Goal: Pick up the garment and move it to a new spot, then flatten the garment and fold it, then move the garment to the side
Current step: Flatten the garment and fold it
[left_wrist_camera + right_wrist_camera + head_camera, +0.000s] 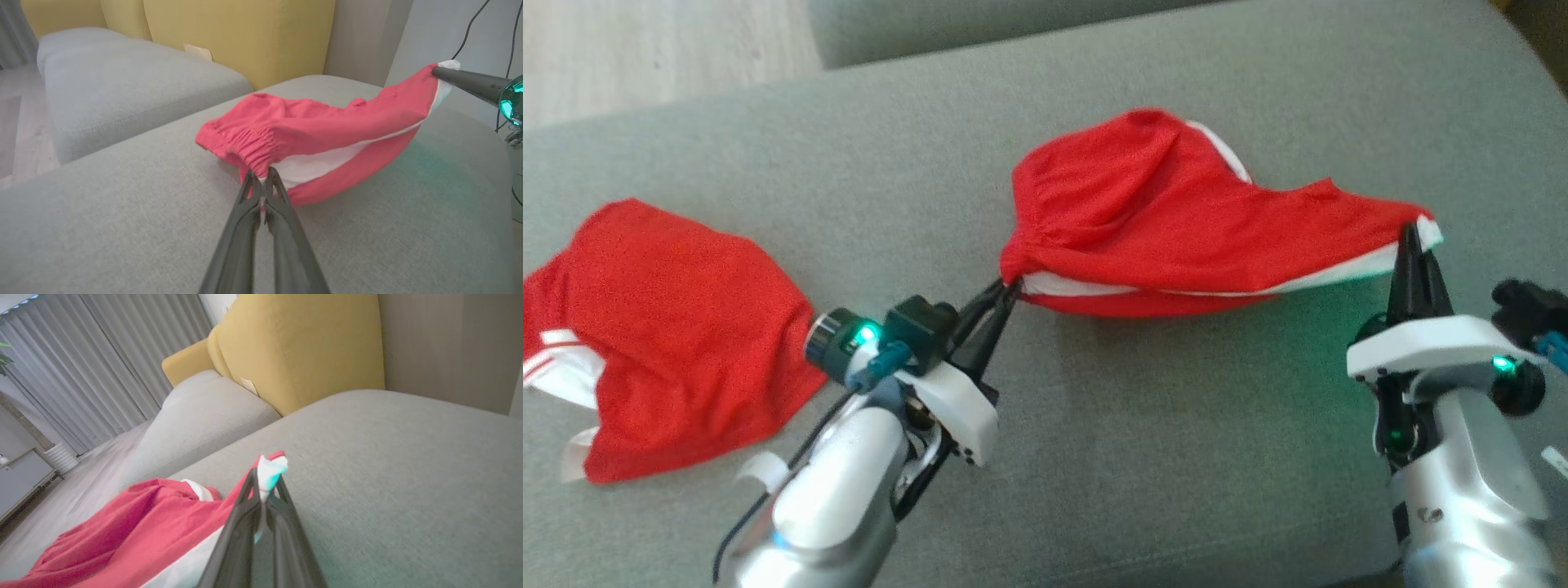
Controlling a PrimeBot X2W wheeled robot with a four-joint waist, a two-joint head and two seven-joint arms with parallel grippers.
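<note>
You have the red garment (1143,212) slung between both claws over the grey sofa cushion (1143,457), its middle sagging onto the fabric. Your left gripper (1010,287) is clenched on the gathered waistband; your right gripper (1409,233) pinches a white-trimmed corner toward the cushion's right edge. A second red garment (662,327) lies flat at the left. Bare cushion spreads nearer you. Beyond stand a yellow backrest (245,36), grey curtains (102,355) and a pale wood floor (645,57).
</note>
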